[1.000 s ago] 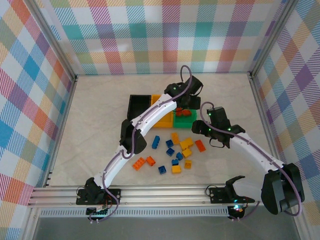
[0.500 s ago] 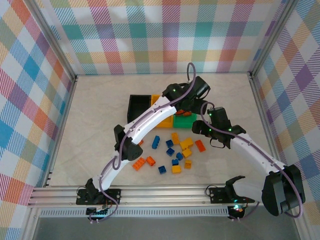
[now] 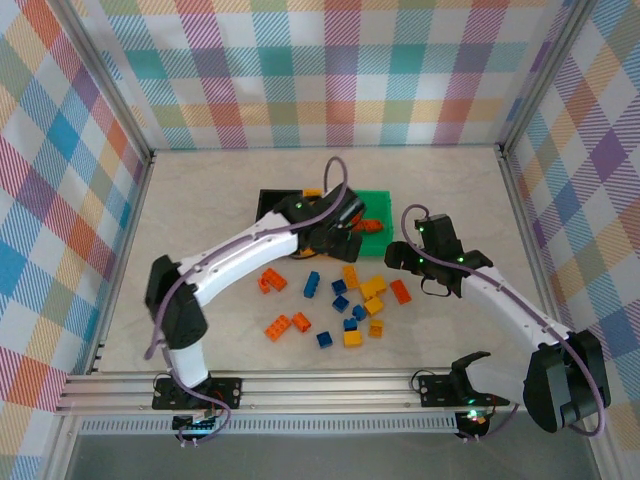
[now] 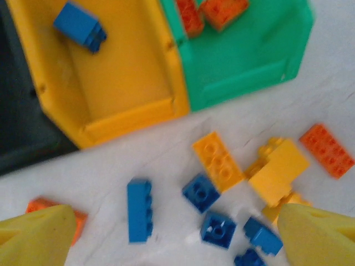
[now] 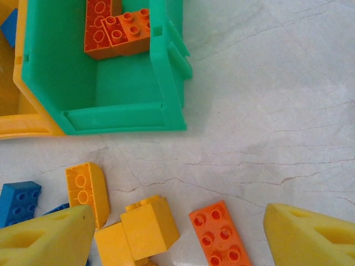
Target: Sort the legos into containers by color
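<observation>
My left gripper (image 3: 335,243) hovers open over the front edge of the yellow-orange bin (image 4: 127,83), its yellow fingers (image 4: 33,235) spread above blue bricks (image 4: 138,210) on the table. One blue brick (image 4: 80,25) lies in the yellow-orange bin. The green bin (image 3: 385,205) holds orange bricks (image 5: 116,27). The black bin (image 3: 272,208) stands at the left of the row. My right gripper (image 3: 408,262) is open above the table to the right of the pile, and an orange oblong brick (image 5: 219,235) lies on the table beside yellow bricks (image 5: 147,224). Nothing is held.
Several loose bricks lie in front of the bins: orange ones (image 3: 268,282) at the left, blue (image 3: 341,302) and yellow (image 3: 373,288) in the middle. The left arm's elbow (image 3: 165,290) juts far left. Metal frame rails (image 3: 300,385) run along the near edge.
The left arm has drawn back from over the green bin toward the front of the yellow-orange bin, its elbow swinging left. The green bin is now uncovered. The right arm has hardly moved.
</observation>
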Available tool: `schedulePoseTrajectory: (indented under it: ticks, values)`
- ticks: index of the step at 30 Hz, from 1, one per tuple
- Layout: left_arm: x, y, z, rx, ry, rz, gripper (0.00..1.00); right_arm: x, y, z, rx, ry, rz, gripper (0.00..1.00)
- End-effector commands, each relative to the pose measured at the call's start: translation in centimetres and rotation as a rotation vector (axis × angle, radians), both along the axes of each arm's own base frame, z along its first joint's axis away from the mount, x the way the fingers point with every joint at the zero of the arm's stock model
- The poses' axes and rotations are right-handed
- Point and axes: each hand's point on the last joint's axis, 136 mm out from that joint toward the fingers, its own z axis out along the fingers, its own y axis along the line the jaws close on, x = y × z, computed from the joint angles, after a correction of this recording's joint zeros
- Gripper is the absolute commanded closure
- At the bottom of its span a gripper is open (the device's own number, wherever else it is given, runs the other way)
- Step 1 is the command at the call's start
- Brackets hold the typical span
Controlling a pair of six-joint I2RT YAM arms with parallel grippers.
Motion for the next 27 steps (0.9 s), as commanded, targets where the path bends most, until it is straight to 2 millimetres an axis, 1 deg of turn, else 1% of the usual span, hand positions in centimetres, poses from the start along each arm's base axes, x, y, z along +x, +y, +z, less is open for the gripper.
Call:
schedulePoseTrajectory:
  ticks: [1, 2, 3, 5, 9, 10, 12, 17, 20, 22, 25, 27]
  values:
    - [0.1, 1.6, -2.3, -0.058, 0.023, 0.049, 0.17, 0.4, 0.3, 0.0, 0.017, -0.009, 0.009, 0.20]
    - [0.1, 2.1, -3.3, -0.071, 0.050, 0.057, 0.22, 0.3, 0.3, 0.0, 0.016, -0.006, 0.009, 0.20]
    - [0.1, 2.4, -4.3, -0.075, 0.073, 0.061, 0.24, 0.4, 0.3, 0.1, 0.017, -0.007, 0.008, 0.20]
    - [0.0, 2.7, -6.1, -0.052, 0.108, 0.053, 0.25, 0.4, 0.3, 0.2, 0.016, -0.007, 0.007, 0.21]
    - [-0.7, 3.8, -10.7, -0.003, 0.180, 0.068, 0.25, 0.3, 0.1, 0.2, 0.009, -0.009, -0.001, 0.21]
    - [-0.8, 4.2, -11.7, 0.002, 0.193, 0.080, 0.25, 0.3, 0.0, 0.2, 0.008, -0.007, -0.002, 0.21]
    - [-0.6, 4.7, -13.0, 0.003, 0.203, 0.097, 0.28, 0.3, 0.1, 0.2, 0.010, -0.007, -0.002, 0.21]
    - [0.1, 4.2, -14.4, -0.004, 0.210, 0.096, 0.43, 0.5, 0.2, 0.5, 0.014, -0.013, -0.002, 0.21]
    - [0.0, 4.0, -15.5, -0.001, 0.234, 0.101, 0.53, 0.5, 0.1, 0.6, 0.011, -0.014, -0.005, 0.21]
    - [-0.2, 4.2, -16.1, 0.010, 0.246, 0.109, 0.58, 0.5, 0.0, 0.7, 0.007, -0.014, -0.006, 0.21]
    - [-0.4, 4.5, -16.3, 0.014, 0.249, 0.112, 0.66, 0.4, 0.0, 0.8, 0.006, -0.018, -0.006, 0.21]
    - [-0.6, 4.7, -15.9, 0.009, 0.245, 0.118, 0.71, 0.5, 0.0, 0.9, 0.007, -0.020, -0.006, 0.21]
